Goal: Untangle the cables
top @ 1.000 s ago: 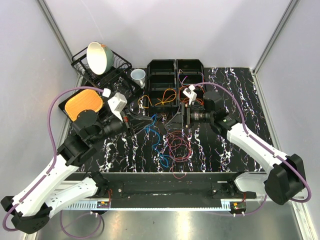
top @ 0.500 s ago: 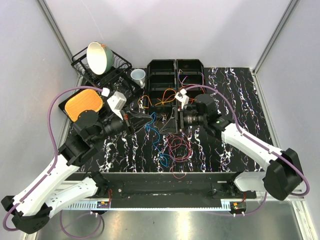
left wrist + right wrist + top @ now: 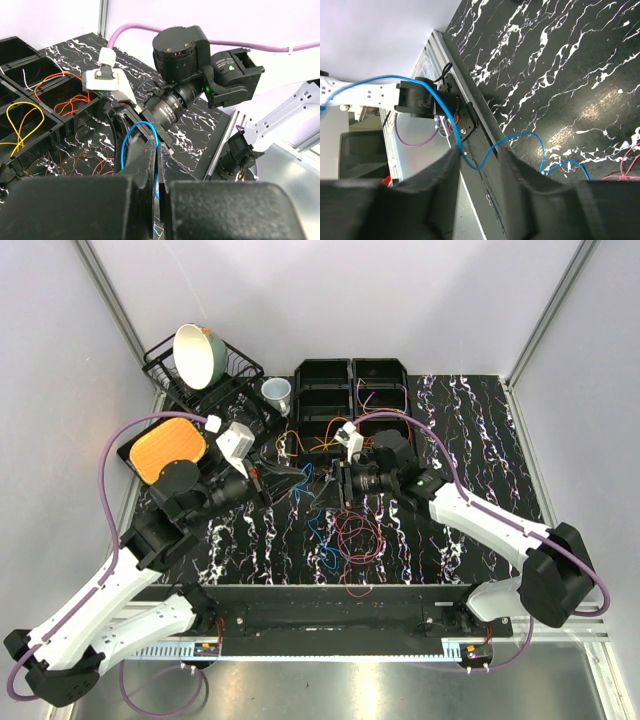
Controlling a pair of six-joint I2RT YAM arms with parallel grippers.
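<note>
Left pincer (image 3: 156, 150) clenched on blue cable (image 3: 131, 134), strand held above worktop (image 3: 470, 440). Right pincer (image 3: 477, 155) released, fingers either side of same blue strand, close to left pincer. Other cables (image 3: 358, 538): red-maroon tangle at worktop centre; orange, yellow loops in black bins (image 3: 322, 377).

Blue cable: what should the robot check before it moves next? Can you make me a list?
1. Left hand pinching the blue cable: ok, fingers closed on it.
2. Right hand ready: ok, open, blue cable running between its fingers.
3. Same cable in both hands: cannot tell.
4. Blue cable free of the red cables: not ok, they overlap on the table.
5. Room between the hands: cannot tell, they sit very close.
</note>
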